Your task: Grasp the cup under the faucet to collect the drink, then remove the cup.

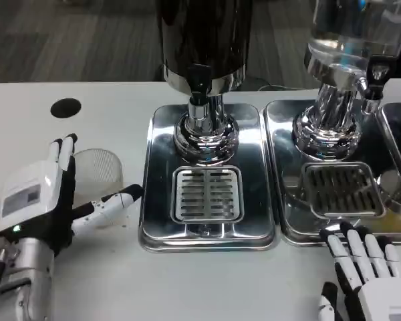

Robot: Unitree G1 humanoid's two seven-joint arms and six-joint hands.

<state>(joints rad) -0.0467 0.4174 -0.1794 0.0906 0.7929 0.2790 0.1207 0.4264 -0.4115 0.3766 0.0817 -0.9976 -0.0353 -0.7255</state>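
I'm at the grasp step: my left hand (pixel 37 200) is spread wide around the clear plastic cup (pixel 99 175), left of the dark dispenser's drip tray (pixel 207 234), holding nothing. Next, close and carry it under the faucet (pixel 199 87). My right hand (pixel 364 274) rests open, near right.

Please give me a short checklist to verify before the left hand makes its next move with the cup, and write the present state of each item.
1. Clear plastic cup upright on the white table: ok.
2. Left hand holds the cup: not ok; the fingers are spread beside it, and contact cannot be told.
3. Cup under the black faucet of the dark drink dispenser: not ok; it stands left of the steel drip tray.
4. Slotted grate free for the cup: ok.
5. Right hand away from the path: ok; it lies in front of the second steel tray.
6. Cup contents: cannot tell.
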